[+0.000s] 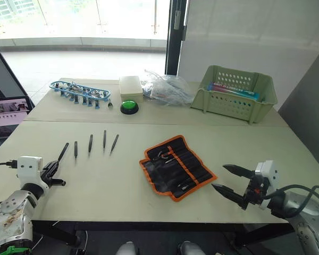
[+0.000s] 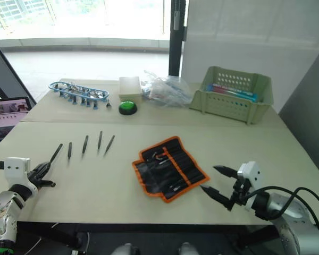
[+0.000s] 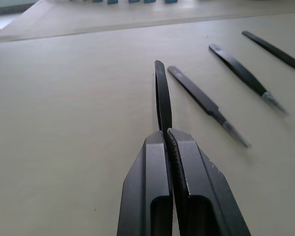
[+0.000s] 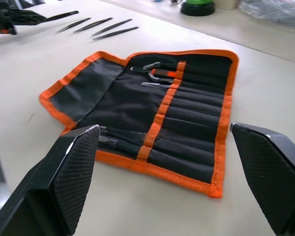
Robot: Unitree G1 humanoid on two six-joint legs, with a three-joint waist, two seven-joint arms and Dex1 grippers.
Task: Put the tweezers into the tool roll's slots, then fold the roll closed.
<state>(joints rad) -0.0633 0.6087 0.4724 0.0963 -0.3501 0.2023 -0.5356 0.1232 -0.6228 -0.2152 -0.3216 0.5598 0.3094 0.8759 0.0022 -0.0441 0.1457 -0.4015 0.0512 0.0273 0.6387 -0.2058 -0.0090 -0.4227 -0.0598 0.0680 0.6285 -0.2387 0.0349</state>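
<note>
Picking the first of five tweezers (image 1: 63, 152) — left pincer (image 3: 167, 135) pressed together on its near end, far-left of the row on the worktop (image 1: 117, 186). Long axis pointing away, tip toward the gripper. Right pincer (image 1: 229, 180) spread wide beside the open tool roll (image 1: 176, 166). Next: carry across, align with a slot (image 4: 187, 120).

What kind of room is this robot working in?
Probably an office or lab test area, not a home: a plain pale table set beside big floor-level windows, with a laptop at one side and a green push button on the table.
</note>
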